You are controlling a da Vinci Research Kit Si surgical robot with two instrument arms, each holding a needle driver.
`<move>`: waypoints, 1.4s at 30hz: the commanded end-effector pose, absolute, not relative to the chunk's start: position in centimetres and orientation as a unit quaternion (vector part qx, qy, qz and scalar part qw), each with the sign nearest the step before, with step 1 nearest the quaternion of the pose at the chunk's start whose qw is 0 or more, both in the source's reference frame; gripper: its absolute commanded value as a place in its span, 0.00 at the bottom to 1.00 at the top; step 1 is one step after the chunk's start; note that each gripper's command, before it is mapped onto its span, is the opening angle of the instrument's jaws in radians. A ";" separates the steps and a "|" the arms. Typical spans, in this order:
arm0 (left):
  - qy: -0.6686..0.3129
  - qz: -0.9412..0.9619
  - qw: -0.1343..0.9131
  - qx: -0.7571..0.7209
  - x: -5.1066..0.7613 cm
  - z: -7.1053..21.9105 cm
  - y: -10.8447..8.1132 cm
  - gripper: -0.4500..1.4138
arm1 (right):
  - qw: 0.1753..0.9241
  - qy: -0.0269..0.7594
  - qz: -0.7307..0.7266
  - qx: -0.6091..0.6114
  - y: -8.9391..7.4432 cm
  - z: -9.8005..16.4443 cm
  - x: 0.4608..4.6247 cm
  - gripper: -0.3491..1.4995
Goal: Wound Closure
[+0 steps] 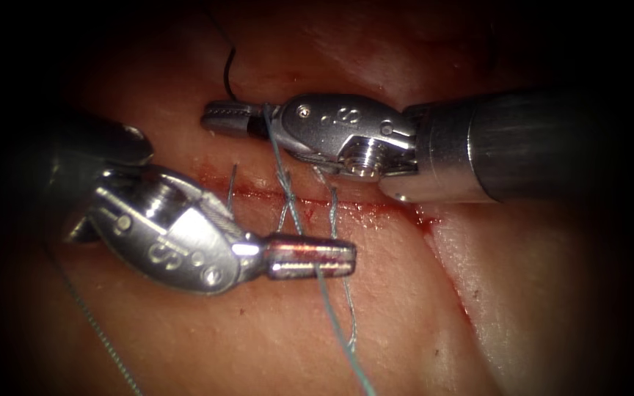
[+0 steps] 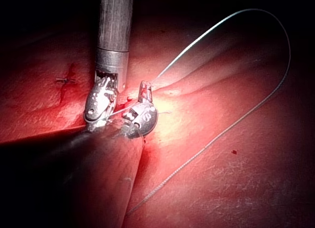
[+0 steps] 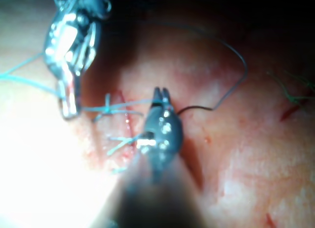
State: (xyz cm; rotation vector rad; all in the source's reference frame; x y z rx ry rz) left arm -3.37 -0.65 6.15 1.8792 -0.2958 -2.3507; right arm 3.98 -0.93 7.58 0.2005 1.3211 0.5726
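Endoscope view: pale pink pork-belly tissue [image 1: 405,323] bears a red horizontal cut [image 1: 376,213] at centre. Right pincer [image 1: 223,116], upper centre, is in front of the dark curved needle [image 1: 230,70], which lies on the tissue. Left pincer [image 1: 324,258], below the cut, clamps the teal braided thread [image 1: 288,198].

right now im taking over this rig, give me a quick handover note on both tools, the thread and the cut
Left pincer: shut on the thread, just below the cut.
Right pincer: thread looped around it, not gripped in its jaws, above the cut.
Knot: thread crossed and twisted over the cut between the two tools.
Needle: on the tissue behind the right pincer, held by neither tool.
Done: stitches with cut ends sit across the cut.
Left: the cut's right end, with red fluid, has no stitch.
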 end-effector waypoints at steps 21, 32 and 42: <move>-0.081 -0.756 0.043 0.648 -3.17 6.8 -0.5 0.00 | 0.588 0.721 0.260 0.259 -0.9 7.5 3.29 0.20; -0.073 -0.754 0.046 0.651 -3.07 7.1 -0.4 0.00 | 0.543 0.750 0.204 0.318 -0.9 7.6 3.09 0.25; -0.074 -0.752 0.050 0.654 -2.90 7.2 -0.3 0.00 | 0.533 0.764 0.109 0.347 -1.0 7.6 2.97 0.26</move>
